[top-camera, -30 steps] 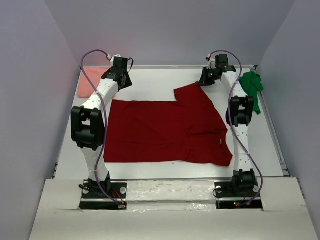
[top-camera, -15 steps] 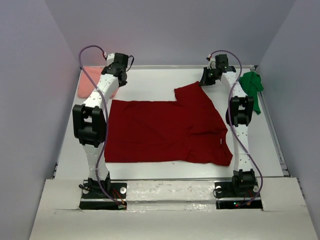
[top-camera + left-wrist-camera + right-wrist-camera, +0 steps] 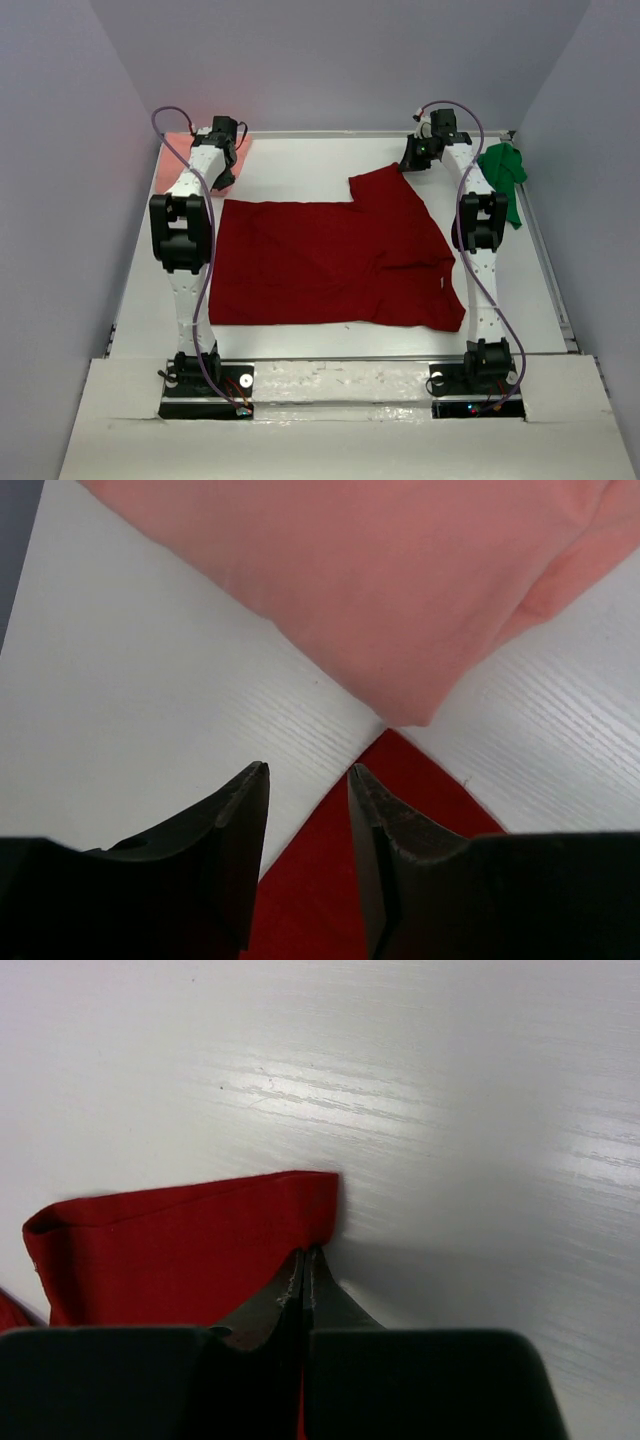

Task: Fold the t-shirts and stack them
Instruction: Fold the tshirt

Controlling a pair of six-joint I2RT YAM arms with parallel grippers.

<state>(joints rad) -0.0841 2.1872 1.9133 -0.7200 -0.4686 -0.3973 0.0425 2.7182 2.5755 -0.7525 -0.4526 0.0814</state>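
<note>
The dark red t-shirt (image 3: 330,262) lies spread flat mid-table. My right gripper (image 3: 411,163) is at its far right corner, shut on the folded edge of the cloth (image 3: 180,1260); its jaws (image 3: 303,1253) are pressed together with red cloth between them. My left gripper (image 3: 222,183) is open and empty above the shirt's far left corner (image 3: 320,880). That red corner lies just beyond the open fingertips, ahead of the right finger. The pale salmon pink t-shirt (image 3: 380,580) lies just beyond, mostly hidden under my left arm in the top view (image 3: 176,146). The bright green t-shirt (image 3: 503,175) is bunched at the far right.
The white table (image 3: 300,170) is walled by grey panels on the left, back and right. A raised rim runs along the right edge beside the green shirt. Both arm bases stand at the near edge.
My left arm has swung left and down, over the pink shirt, bringing its gripper to the red shirt's far left corner. The right arm and the red shirt have not moved.
</note>
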